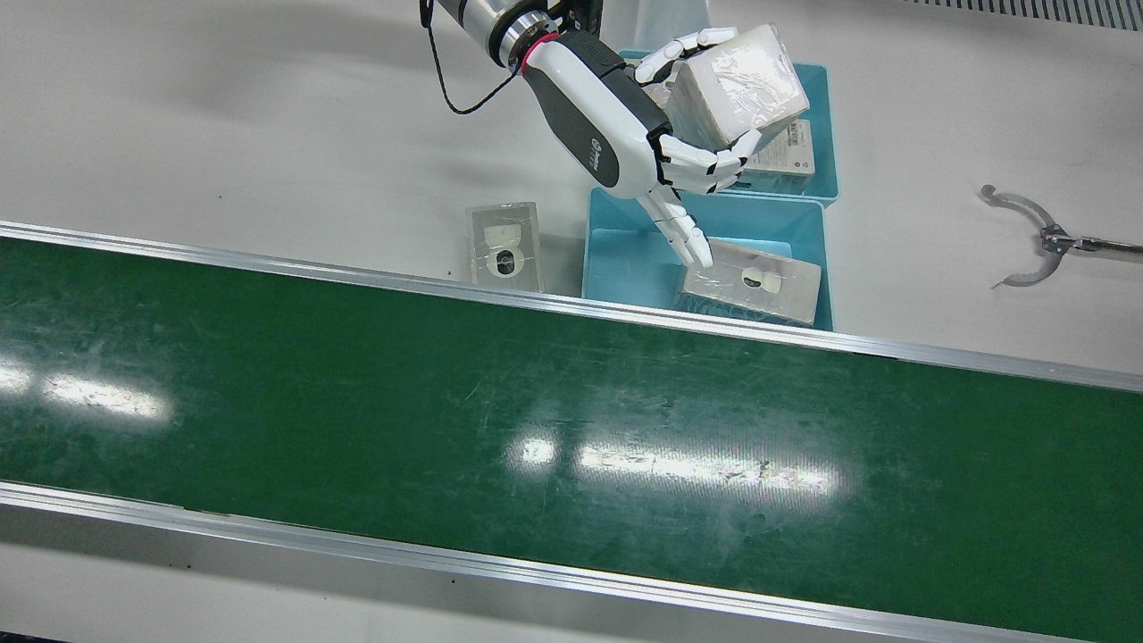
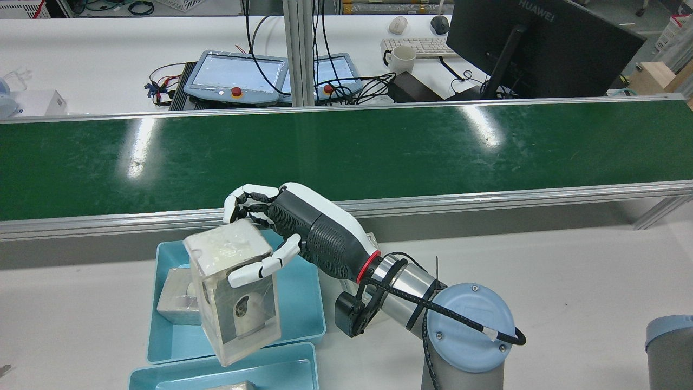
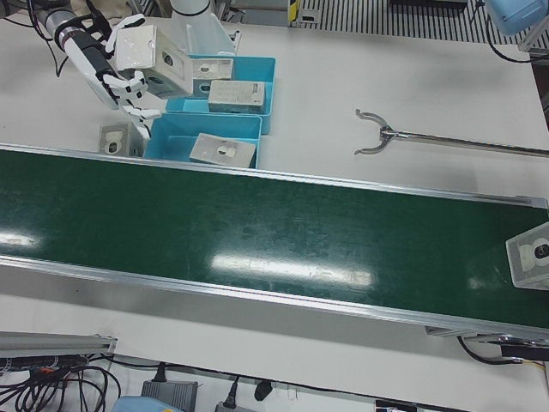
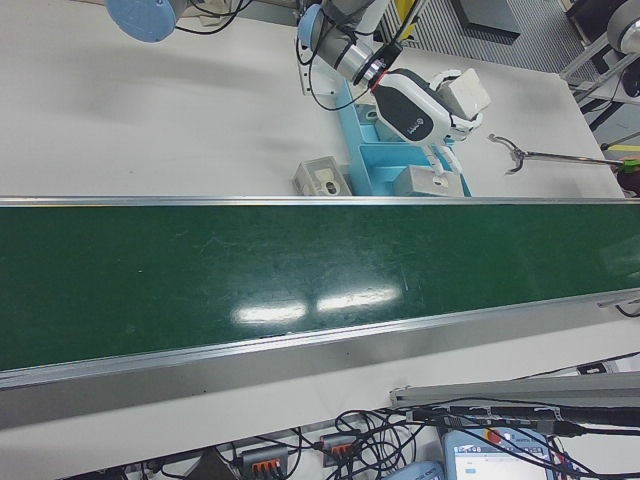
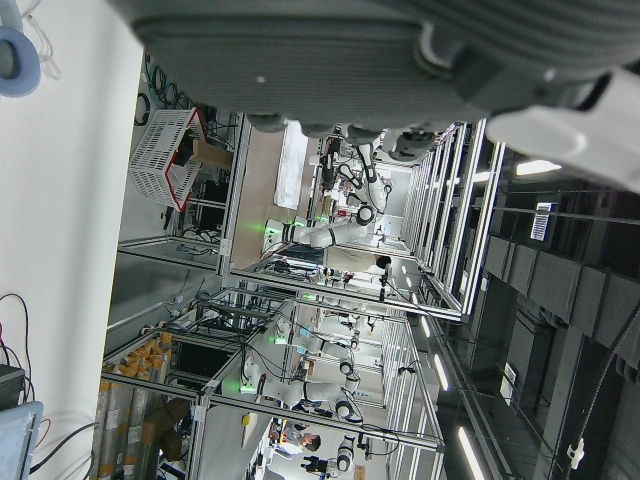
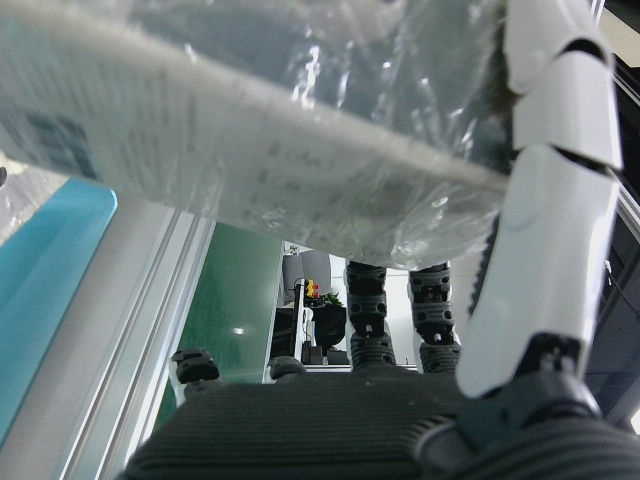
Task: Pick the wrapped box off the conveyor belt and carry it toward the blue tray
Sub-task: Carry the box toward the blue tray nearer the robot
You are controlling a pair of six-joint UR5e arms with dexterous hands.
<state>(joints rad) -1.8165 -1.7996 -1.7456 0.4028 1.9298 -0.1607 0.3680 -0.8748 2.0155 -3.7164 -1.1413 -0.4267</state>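
My right hand (image 1: 625,134) is shut on the wrapped box (image 1: 732,85), a clear-wrapped pale box held tilted in the air above the two blue trays (image 1: 616,250). The rear view shows the box (image 2: 238,292) hanging over the trays (image 2: 303,303), fingers (image 2: 254,197) over its top and the thumb across its side. The right hand view shows the wrapping (image 6: 260,130) close up, with a white finger (image 6: 545,230) beside it. The left hand (image 5: 330,60) shows only in its own view, pointed at the room and holding nothing.
A wrapped box (image 1: 755,281) lies in the tray by the belt and two more in the farther tray. A fourth (image 1: 504,246) lies on the table left of the trays. The green belt (image 1: 536,429) carries one more box (image 3: 532,253) at its far end. A grabber tool (image 1: 1036,237) lies on the table.
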